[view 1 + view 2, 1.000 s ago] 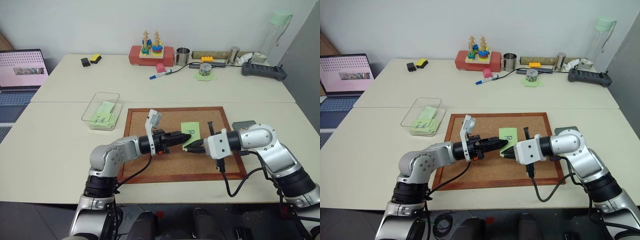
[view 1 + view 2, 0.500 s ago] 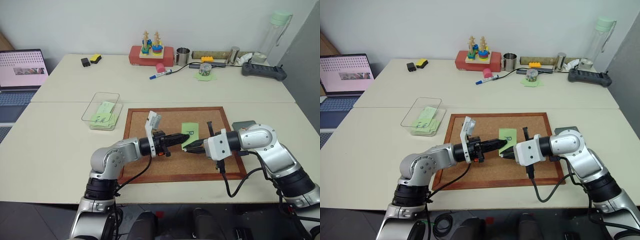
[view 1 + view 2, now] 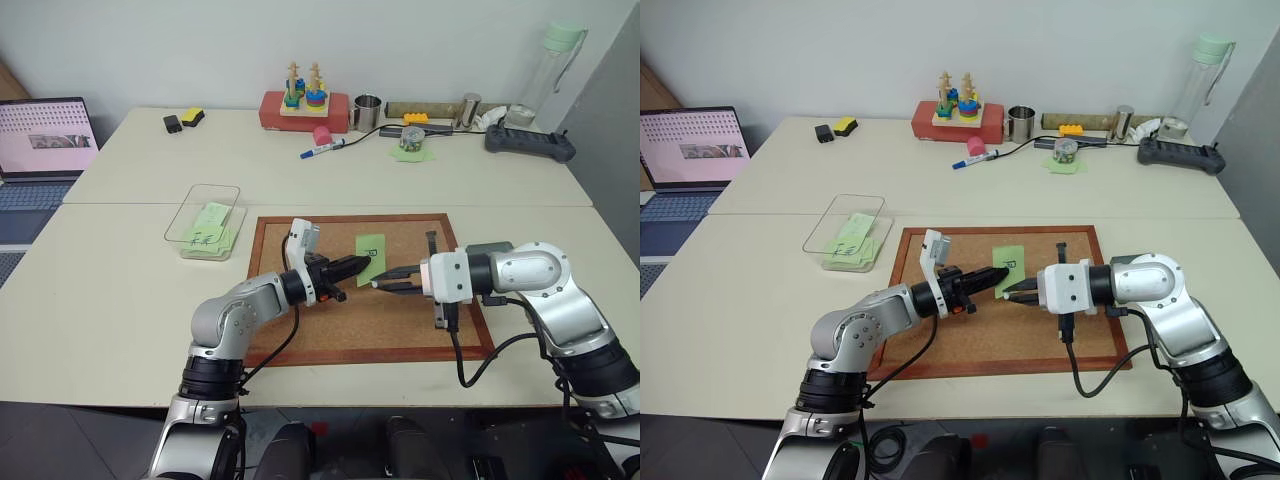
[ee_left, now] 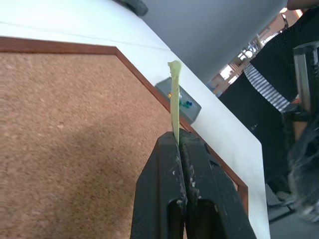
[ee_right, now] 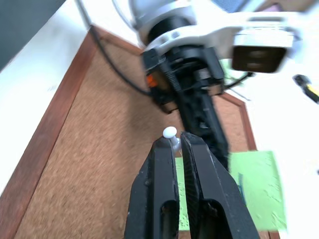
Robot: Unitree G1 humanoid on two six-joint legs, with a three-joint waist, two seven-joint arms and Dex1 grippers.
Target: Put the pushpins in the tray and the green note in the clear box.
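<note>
Table (image 3: 120,300) carried the wood-framed corkboard (image 3: 330,335) at its near edge, centre. Clear box (image 3: 204,220) sat just off the board's far-left corner, scribbled green notes lying inside. Dark grey tray (image 3: 486,247) sat at the board's right edge, partly behind the right arm; the left wrist view showed it holding a few coloured pushpins (image 4: 185,103).

Left claw (image 3: 362,262) was clamped shut on the green note (image 3: 370,250), pinching one edge – the note stood up off the cork near the board's middle. Right claw (image 3: 383,283) was closed on a white-headed pushpin (image 5: 170,132), gripped by the shank just beside the note, tips of both claws close together.

Risks, as I judged them:
- Pin was held by a thin shank; any slip or wrist twist on the way to the tray could drop it onto the cork or off the table edge.
- Note was held by one edge only – it could flop, tear or slide out during the swing to the clear box.
- Claws sat nearly tip to tip, so moving both at once risked a knock.

Writing: the note had one dark handwritten mark, not legible. No brands readable.
</note>
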